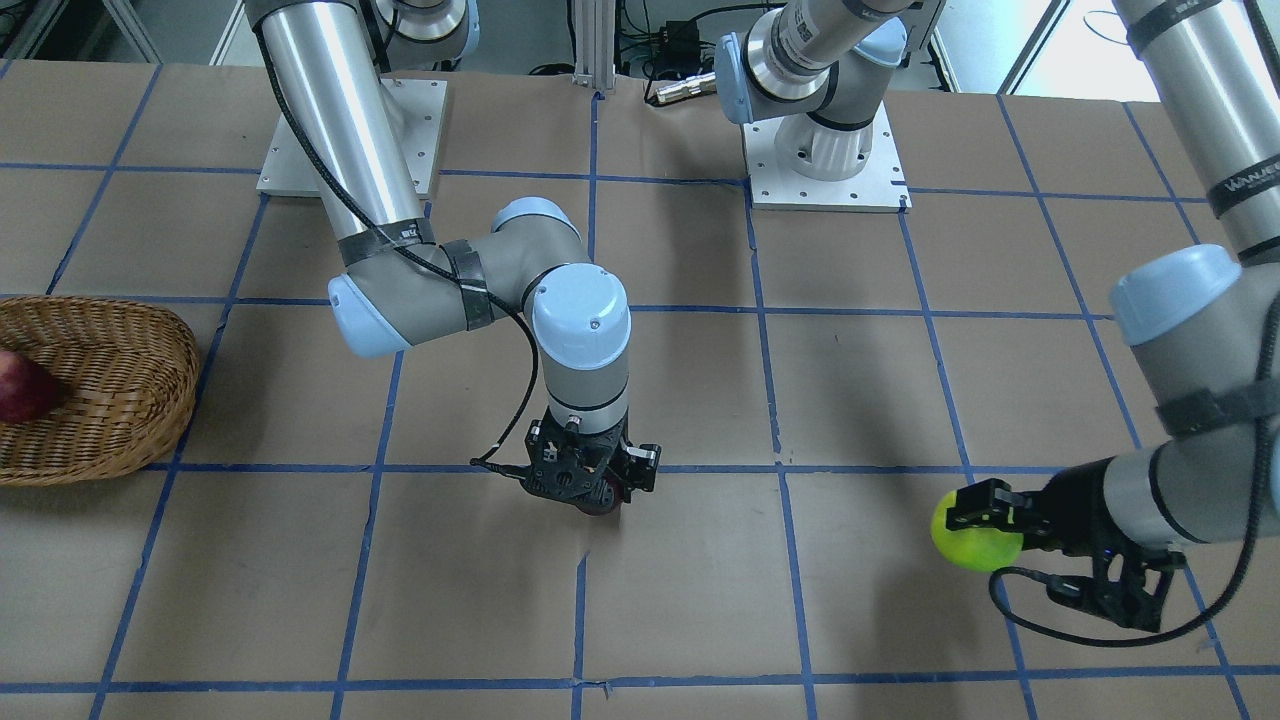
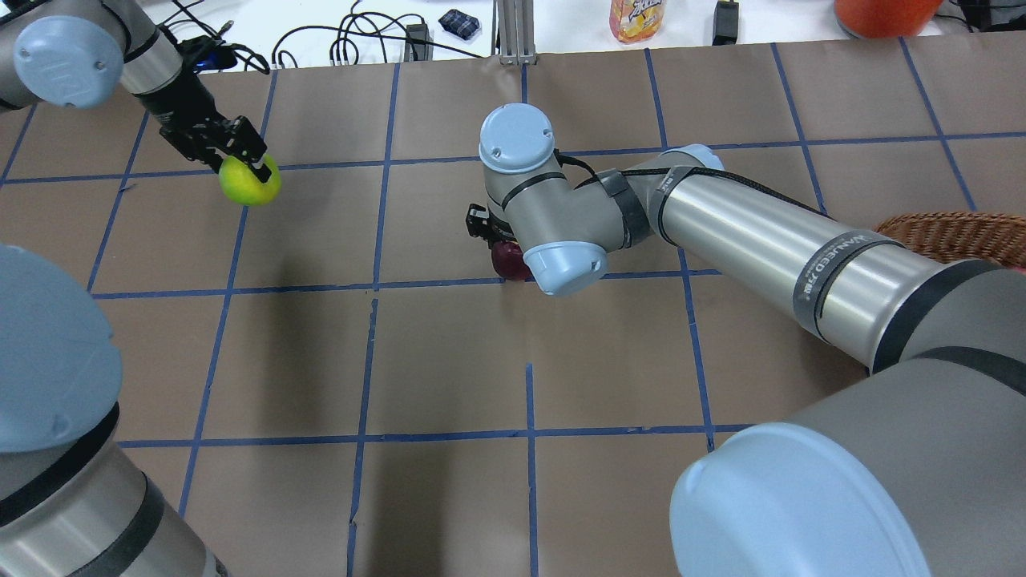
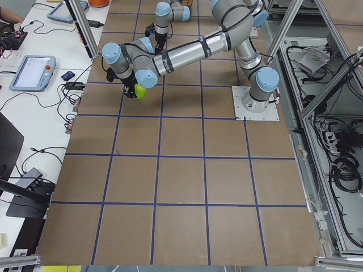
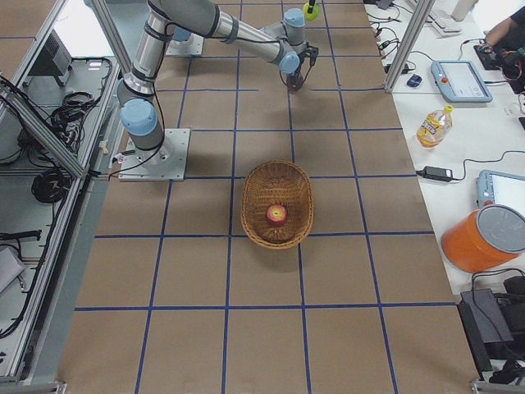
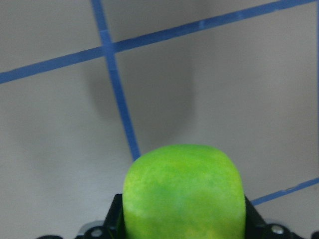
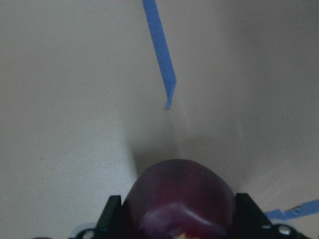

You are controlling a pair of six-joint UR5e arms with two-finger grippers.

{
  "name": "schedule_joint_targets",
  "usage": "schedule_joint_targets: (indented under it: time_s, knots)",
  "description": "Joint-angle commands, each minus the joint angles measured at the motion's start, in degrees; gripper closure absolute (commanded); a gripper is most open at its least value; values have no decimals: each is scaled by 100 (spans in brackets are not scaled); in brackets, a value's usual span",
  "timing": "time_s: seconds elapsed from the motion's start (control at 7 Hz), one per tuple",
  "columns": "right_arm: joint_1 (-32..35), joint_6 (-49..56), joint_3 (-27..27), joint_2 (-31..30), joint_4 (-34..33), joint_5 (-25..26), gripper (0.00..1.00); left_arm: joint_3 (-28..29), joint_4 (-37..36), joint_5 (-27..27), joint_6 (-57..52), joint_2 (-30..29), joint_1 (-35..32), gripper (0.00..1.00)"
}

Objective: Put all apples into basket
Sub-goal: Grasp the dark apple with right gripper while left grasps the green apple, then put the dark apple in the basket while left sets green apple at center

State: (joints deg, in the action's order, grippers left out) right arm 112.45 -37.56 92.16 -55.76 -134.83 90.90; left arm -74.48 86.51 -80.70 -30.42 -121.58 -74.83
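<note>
Right jaws: closing on purple apple, low over worktop; contact with it unclear.
Left jaws: clamped on green apple, raised clear of worktop.
Basket: holds red apple; well apart on the right jaws' outer side, farther again from left jaws.
Right arm nearer; likely first to deliver.

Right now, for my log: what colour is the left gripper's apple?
Lime green; the apple shows best in the left wrist view.
</note>
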Motion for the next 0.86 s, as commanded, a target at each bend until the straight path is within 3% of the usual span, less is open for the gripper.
schedule_joint_targets:
  time_s: [0.0, 0.14, 0.29, 0.43, 0.57, 0.71]
  knots:
    - [-160, 178, -74, -353, 471, 77, 67, -609, -3, 238, 595, 406, -242, 100]
    - [-545, 945, -136, -887, 1215, 129, 67, -837, -20, 282, 1042, 529, -442, 100]
    - [-1280, 1579, -41, -1449, 1553, 129, 67, -927, -107, 518, 1795, 609, -888, 100]
    - [-2000, 2812, 291, -1881, 1705, 129, 67, -945, -665, 529, 2864, 566, -1476, 100]
    - [-2799, 4191, 868, -2294, 1602, 129, 67, -997, -1158, 512, 3692, 392, -2169, 100]
    - [-3678, 5318, 1535, -2655, 1070, 60, 67, -1041, -1781, 433, 4684, 181, -2741, 100]
